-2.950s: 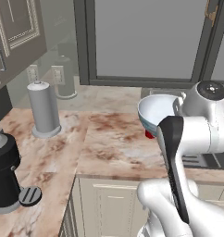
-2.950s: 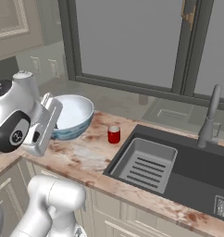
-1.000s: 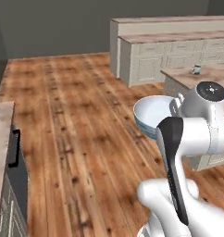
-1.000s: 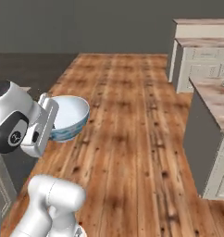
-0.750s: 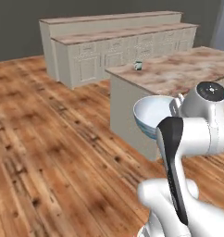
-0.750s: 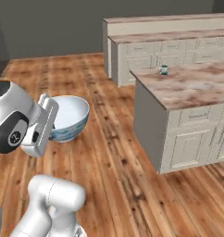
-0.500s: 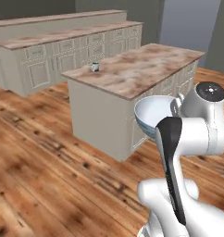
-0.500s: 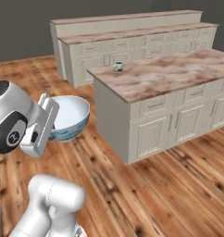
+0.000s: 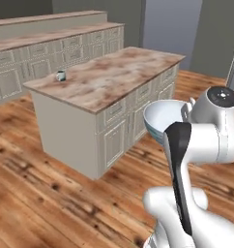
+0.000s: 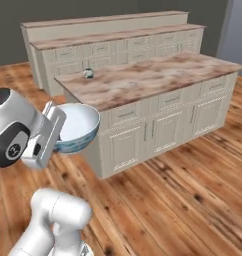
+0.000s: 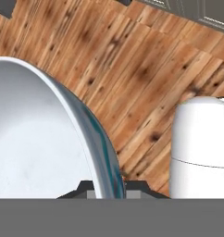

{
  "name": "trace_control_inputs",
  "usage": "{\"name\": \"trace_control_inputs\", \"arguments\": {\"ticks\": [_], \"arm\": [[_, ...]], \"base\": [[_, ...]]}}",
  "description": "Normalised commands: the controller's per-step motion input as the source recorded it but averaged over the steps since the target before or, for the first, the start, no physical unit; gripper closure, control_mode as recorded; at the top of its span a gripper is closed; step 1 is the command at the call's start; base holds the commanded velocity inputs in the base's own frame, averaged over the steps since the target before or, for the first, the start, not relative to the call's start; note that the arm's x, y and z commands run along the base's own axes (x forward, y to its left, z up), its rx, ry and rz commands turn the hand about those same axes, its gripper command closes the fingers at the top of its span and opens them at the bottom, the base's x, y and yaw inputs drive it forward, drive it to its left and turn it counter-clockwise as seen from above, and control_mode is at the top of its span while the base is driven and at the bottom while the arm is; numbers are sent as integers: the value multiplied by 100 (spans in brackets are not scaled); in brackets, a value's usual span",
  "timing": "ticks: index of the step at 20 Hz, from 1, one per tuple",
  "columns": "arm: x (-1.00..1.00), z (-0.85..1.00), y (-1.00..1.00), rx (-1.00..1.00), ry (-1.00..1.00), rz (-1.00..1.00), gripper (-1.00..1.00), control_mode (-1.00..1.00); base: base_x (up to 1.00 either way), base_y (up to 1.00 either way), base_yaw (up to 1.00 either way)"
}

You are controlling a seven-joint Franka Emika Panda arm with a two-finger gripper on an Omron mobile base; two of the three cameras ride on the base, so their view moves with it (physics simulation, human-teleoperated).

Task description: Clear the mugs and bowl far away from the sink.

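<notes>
One bowl (image 9: 163, 117) is riding in the air beside the island table (image 9: 109, 77), its rim pinched in the clenched jaws; being gripped so thinly, it could be tipping loose while the base is driving

We see our white arm rise from the lower right of the left base view and bend forward at the elbow, with the hand held at mid height. The gripper (image 11: 106, 189) sits at the bottom centre of the hand view, its jaws closed tight on the rim of the bowl (image 9: 162, 117), which it carries level.
</notes>
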Motion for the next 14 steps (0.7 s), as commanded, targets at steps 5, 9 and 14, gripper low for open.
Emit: {"name": "trace_control_inputs", "arguments": {"ticks": [5,9,14], "arm": [[0,0,0,0,0,0,100,100],[0,0,0,0,0,0,100,100],[0,0,0,0,0,0,100,100]], "base": [[99,-91,1],[100,-1,0],[100,-1,3]]}}
